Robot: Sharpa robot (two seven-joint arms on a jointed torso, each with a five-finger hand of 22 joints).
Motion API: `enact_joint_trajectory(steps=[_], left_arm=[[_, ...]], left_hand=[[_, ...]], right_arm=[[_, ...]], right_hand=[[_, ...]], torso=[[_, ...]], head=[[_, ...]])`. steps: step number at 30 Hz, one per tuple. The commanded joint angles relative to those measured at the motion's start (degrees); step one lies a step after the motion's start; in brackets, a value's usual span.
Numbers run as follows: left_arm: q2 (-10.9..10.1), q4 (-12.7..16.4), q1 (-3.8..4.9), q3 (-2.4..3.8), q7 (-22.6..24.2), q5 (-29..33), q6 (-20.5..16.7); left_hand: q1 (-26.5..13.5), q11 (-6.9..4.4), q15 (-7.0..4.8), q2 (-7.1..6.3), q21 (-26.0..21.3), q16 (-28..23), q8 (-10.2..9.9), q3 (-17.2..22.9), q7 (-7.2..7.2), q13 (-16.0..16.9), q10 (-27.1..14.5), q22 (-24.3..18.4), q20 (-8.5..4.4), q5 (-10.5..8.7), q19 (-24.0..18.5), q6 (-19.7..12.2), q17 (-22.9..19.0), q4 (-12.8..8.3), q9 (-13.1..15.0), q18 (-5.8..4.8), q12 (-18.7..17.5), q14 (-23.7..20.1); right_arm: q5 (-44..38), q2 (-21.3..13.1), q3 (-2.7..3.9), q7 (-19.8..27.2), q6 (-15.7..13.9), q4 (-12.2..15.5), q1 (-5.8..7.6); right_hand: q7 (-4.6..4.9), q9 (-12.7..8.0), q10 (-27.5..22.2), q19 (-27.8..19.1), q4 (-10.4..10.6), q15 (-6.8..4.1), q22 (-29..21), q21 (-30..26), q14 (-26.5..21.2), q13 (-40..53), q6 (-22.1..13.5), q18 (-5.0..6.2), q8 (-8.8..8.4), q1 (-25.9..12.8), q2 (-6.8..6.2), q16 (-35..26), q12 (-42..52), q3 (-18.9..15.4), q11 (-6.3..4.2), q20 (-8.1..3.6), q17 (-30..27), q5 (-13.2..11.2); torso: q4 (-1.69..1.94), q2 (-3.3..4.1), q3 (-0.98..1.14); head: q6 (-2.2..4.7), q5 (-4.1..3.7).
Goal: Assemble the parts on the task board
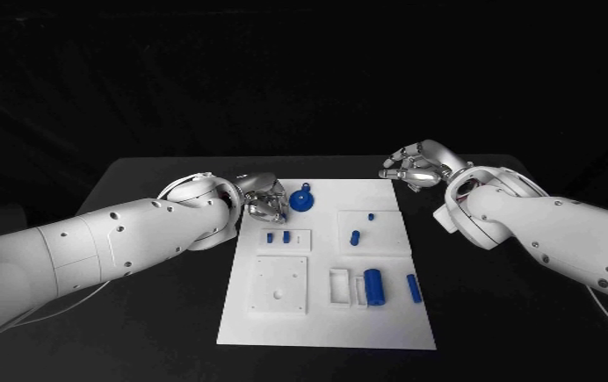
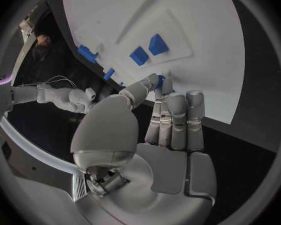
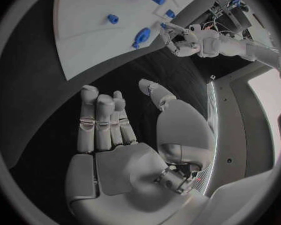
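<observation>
The table (image 1: 165,180) is plain black. On it lies a white board (image 1: 323,325) carrying small blue parts (image 1: 374,282). Both arms are white, with silver hands.

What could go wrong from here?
1. The left hand appears to pinch a small blue part with fingertips alone at the board's far end; so light a hold could slip or twist as it lifts.
2. The two small pegs stand just nearer on the board; a low carry toward the robot could clip them.
3. The right hand hovers open off the board's far right corner, too far to steady anything.
</observation>
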Motion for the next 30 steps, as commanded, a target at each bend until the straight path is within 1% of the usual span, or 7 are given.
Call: enact_joint_trajectory(steps=[1,8,19,24,30], left_arm=[[0.24,-0.27,-0.48,-0.22,-0.25,0.26,1.01],[0.17,-0.43,-0.63,-0.24,-0.33,-0.04,0.91],[-0.34,-0.12,-0.68,-0.23,-0.25,-0.25,0.38],[-0.51,0.03,-0.70,-0.23,-0.02,-0.25,-0.28],[-0.81,0.36,-0.79,-0.20,1.31,-0.04,-2.25]], left_hand=[[0.07,0.06,-0.32,0.57,0.27,0.29,0.27,0.23,0.05,0.07,0.15,0.65,-1.32,0.36,0.10,0.35,-0.08,0.01,0.05,3.89,-0.40,0.26],[0.10,0.05,-0.33,0.57,0.27,0.29,0.26,0.26,0.05,0.09,0.17,0.64,-1.33,0.36,0.12,0.35,-0.10,-0.02,0.06,3.90,-0.46,0.26],[0.22,0.01,-0.37,0.56,0.31,0.33,0.27,0.36,0.02,0.17,0.34,0.61,-1.38,0.36,0.22,0.43,-0.14,-0.16,0.08,3.93,-0.61,0.34],[0.25,-0.02,-0.40,0.54,0.35,0.39,0.31,0.38,-0.01,0.23,0.49,0.61,-1.41,0.40,0.30,0.53,-0.14,-0.20,0.11,3.94,-0.66,0.42],[0.25,-0.10,-0.48,0.50,0.43,0.49,0.36,0.42,-0.07,0.36,0.78,0.57,-1.47,0.50,0.52,0.69,-0.17,-0.25,0.16,3.98,-0.77,0.62]], right_arm=[[-0.01,-0.04,0.03,0.45,0.58,0.13,-0.02],[-0.01,-0.09,0.03,0.46,0.70,0.12,-0.02],[-0.01,-0.13,0.03,0.47,0.68,0.11,-0.02],[-0.01,-0.12,0.03,0.49,0.66,0.11,-0.02],[-0.01,-0.11,0.03,0.52,0.66,0.07,-0.02]], right_hand=[[0.37,-0.08,-0.07,0.18,0.03,-0.19,1.00,-0.23,0.25,-0.10,-0.12,2.47,-0.06,-0.28,0.16,0.14,0.19,-0.29,0.14,-0.14,-0.08,0.24],[0.37,-0.09,-0.07,0.18,0.01,-0.19,1.00,-0.23,0.25,-0.11,-0.13,2.47,-0.06,-0.27,0.16,0.14,0.20,-0.30,0.14,-0.15,-0.08,0.24],[0.37,-0.09,-0.07,0.18,-0.02,-0.19,1.00,-0.23,0.26,-0.13,-0.13,2.47,-0.06,-0.26,0.18,0.15,0.22,-0.32,0.14,-0.15,-0.09,0.23],[0.37,-0.09,-0.07,0.18,-0.03,-0.19,1.00,-0.23,0.26,-0.14,-0.13,2.47,-0.06,-0.26,0.18,0.15,0.23,-0.32,0.14,-0.15,-0.09,0.23],[0.37,-0.09,-0.08,0.19,-0.04,-0.19,1.00,-0.23,0.26,-0.15,-0.13,2.47,-0.06,-0.26,0.20,0.16,0.24,-0.33,0.14,-0.15,-0.09,0.23]], torso=[[0.07,-0.01,0.04],[0.01,-0.02,-0.01],[0.02,0.00,-0.06],[0.05,-0.02,-0.06],[0.02,0.00,-0.06]], head=[[-0.02,-0.14],[-0.06,-0.12],[-0.08,-0.14],[-0.12,-0.24],[-0.12,-0.21]])
